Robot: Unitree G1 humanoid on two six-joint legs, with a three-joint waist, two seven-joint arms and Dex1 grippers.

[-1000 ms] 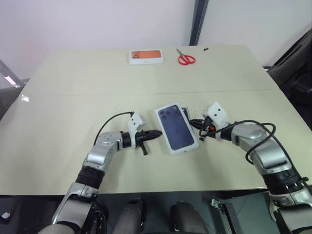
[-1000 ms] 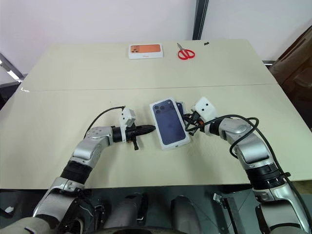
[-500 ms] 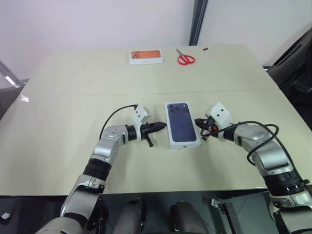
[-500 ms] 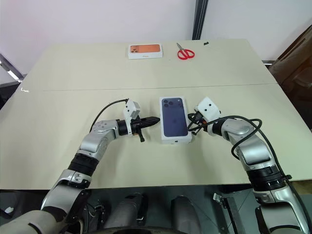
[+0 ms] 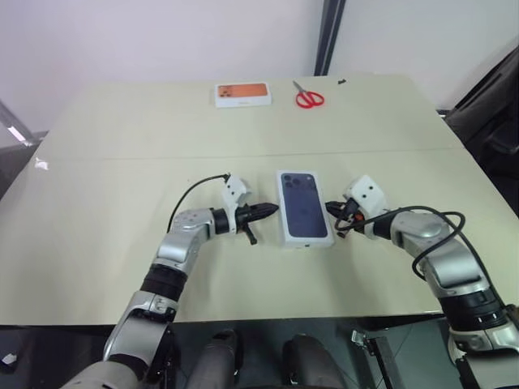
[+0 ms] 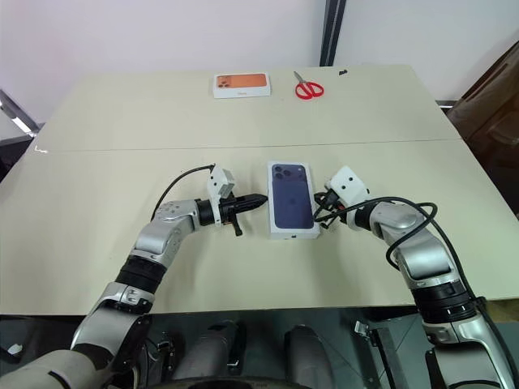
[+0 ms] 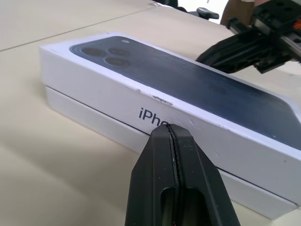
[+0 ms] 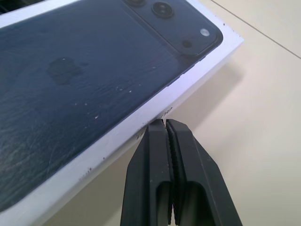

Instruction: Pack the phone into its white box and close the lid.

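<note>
A: Head views, items listed?
B: The lid [image 5: 305, 207] is seated on the white box [image 7: 94, 123] mid-tabletop [image 5: 97, 235]; the left end effector [image 5: 266, 211] and right end effector [image 5: 331, 210] are placed at either long side. An orange-pictured box [image 5: 242, 94] and scissors [image 5: 308, 97] are noted at the far edge.

A: Left wrist view?
B: Fingers [image 7: 160, 188] are clenched, empty, at the lid's side wall.

A: Right wrist view?
B: Fingers [image 8: 155, 165] are clenched, empty, at the lid's edge.

Looks like a lab/test room: bare beige table [image 5: 105, 162] w/ centre seam, plain white wall [image 5: 162, 36], dark pillar [image 5: 327, 36]. Props only: scissors [image 5: 308, 97], orange-pictured box [image 5: 242, 94].
</note>
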